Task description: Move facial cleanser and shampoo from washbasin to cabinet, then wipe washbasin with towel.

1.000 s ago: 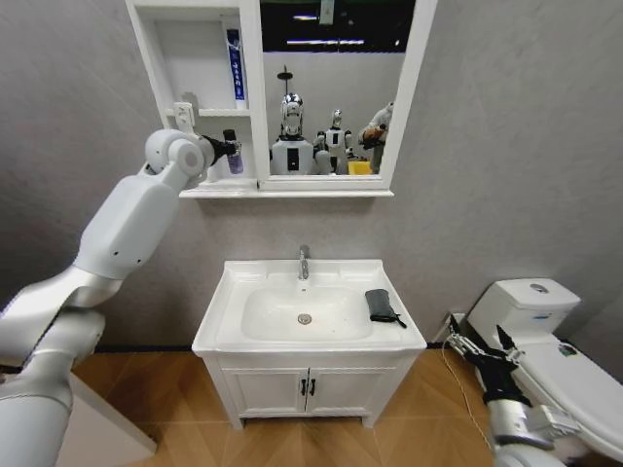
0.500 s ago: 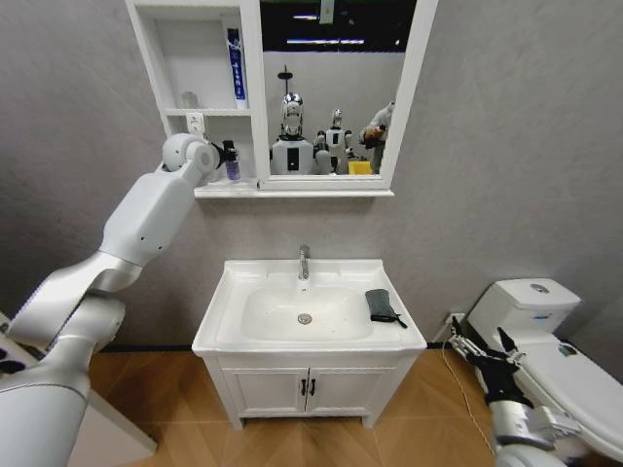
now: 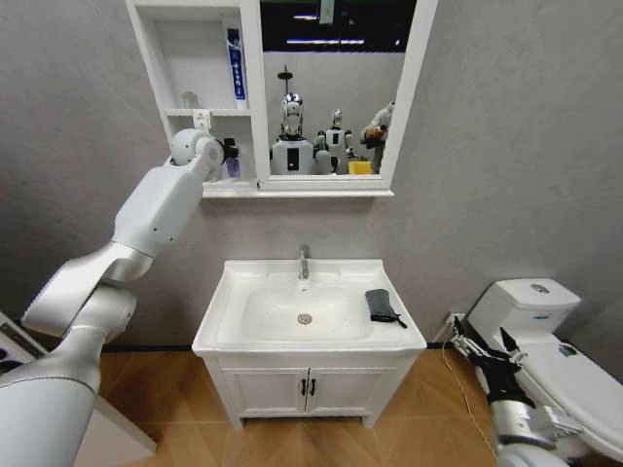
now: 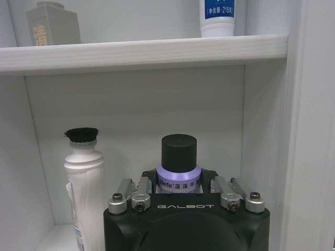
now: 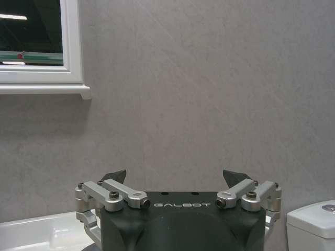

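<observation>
Inside the cabinet (image 3: 156, 58), left jaws pinch the shampoo (image 4: 178, 167); right jaws spread.

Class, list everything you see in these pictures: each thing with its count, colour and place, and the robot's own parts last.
Washbasin: 1, white, on vanity.
Tap: 1, chrome, basin's back rim.
Towel: 1, dark grey, basin's right rim.
Cabinet: 1, white, on wall.
Purple bottle: 1, black cap, lower shelf.
White bottle: 1, black top, beside it.
Tube: 1, white and blue, upper shelf.
Grey box: 1, upper shelf.
Toilet: 1, white, right.
Left gripper: shut on purple bottle.
Right gripper: open, low, near toilet.
</observation>
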Motion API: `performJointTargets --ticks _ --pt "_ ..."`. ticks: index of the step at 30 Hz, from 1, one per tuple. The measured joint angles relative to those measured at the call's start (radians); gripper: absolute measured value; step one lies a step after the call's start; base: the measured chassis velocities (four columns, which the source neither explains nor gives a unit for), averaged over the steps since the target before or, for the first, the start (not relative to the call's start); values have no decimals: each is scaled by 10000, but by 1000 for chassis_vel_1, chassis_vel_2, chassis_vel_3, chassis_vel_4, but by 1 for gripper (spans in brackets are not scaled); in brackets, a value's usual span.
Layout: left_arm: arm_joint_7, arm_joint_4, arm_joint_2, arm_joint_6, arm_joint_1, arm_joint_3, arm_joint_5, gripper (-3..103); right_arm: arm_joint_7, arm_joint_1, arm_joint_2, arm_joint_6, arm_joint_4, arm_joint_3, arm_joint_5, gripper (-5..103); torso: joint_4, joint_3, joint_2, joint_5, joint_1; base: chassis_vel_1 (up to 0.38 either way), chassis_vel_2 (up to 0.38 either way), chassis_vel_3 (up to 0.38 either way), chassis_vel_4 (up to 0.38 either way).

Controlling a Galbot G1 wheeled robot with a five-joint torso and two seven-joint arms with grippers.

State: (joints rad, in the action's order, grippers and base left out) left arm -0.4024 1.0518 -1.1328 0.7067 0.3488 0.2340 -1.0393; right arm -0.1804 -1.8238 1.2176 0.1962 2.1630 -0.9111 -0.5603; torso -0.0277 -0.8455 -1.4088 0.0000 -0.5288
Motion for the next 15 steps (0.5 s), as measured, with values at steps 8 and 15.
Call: performJointTargets --ticks 8,15 --pt "-119 -54 -44 26 -68 40 23 51 2 -9 66 96 -53 -68 -36 100 0 0 -1 -1 0 0 0 0 0" --pt "-367 13 -65 -42 -170 -104 -13 74 10 -12 72 169 -130 -135 -63 100 -1 0 0 0 0 0 0 0 0"
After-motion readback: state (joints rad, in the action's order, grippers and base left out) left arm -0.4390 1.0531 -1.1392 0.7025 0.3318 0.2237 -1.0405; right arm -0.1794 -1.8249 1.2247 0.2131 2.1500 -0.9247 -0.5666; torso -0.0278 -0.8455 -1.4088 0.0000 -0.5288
